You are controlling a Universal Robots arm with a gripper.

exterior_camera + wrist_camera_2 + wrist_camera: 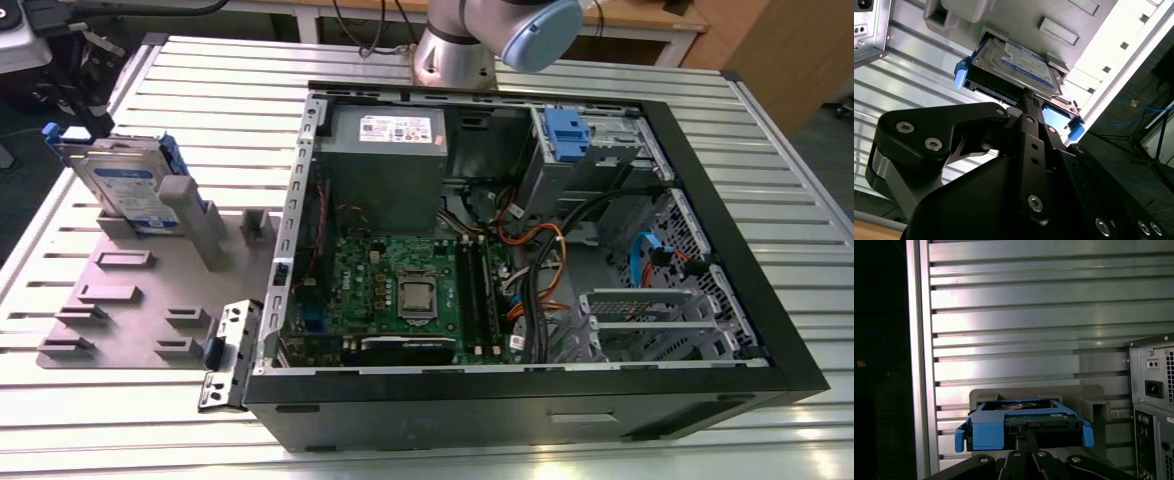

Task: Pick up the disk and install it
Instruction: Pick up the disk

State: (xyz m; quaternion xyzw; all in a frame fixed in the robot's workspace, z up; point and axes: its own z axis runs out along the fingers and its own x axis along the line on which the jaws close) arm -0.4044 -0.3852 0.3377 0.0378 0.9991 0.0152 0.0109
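Observation:
The disk [130, 186] stands on edge in a holder on the grey fixture plate [134, 300], at the exterior view's left. It is silver with a white-and-blue label and a blue bracket around it. In both wrist views the disk [1019, 62] [1026, 419] lies just beyond my gripper [1026, 93] [1024, 436]. The black fingers sit together in a narrow line, shut, with nothing between them. They reach right to the disk's near edge, in line with its middle.
An open black computer case [747, 300] takes up the middle of the slatted metal table [200, 90]. Inside are a grey power supply [387, 135], a motherboard [400, 290], cables and a drive bay with a blue latch [567, 135]. The arm's base [461, 50] stands behind the case.

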